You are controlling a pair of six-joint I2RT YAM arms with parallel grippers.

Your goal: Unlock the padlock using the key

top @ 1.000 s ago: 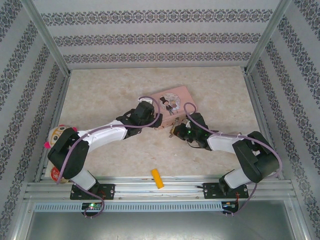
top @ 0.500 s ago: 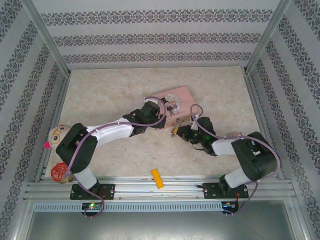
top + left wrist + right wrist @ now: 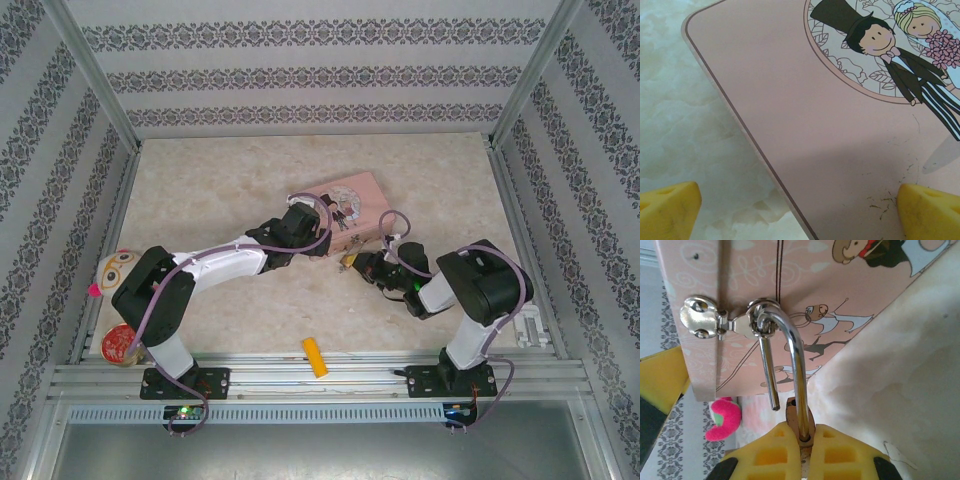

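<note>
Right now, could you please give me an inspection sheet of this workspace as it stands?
Surface: marbled beige table, no spills seen.
Job's things: padlock hooked by its shackle through the hasp of the pink tin; one shackle leg is free of the body.
Clutter: yellow block at the near edge; plush toy and red round item at the left edge.
Grippers: left gripper wide open, its fingers either side of the tin lid's edge; right gripper shut on the padlock body.
Cables: purple cables loop along both arms, no snag seen.
Surroundings: patterned walls, metal frame rail.
</note>
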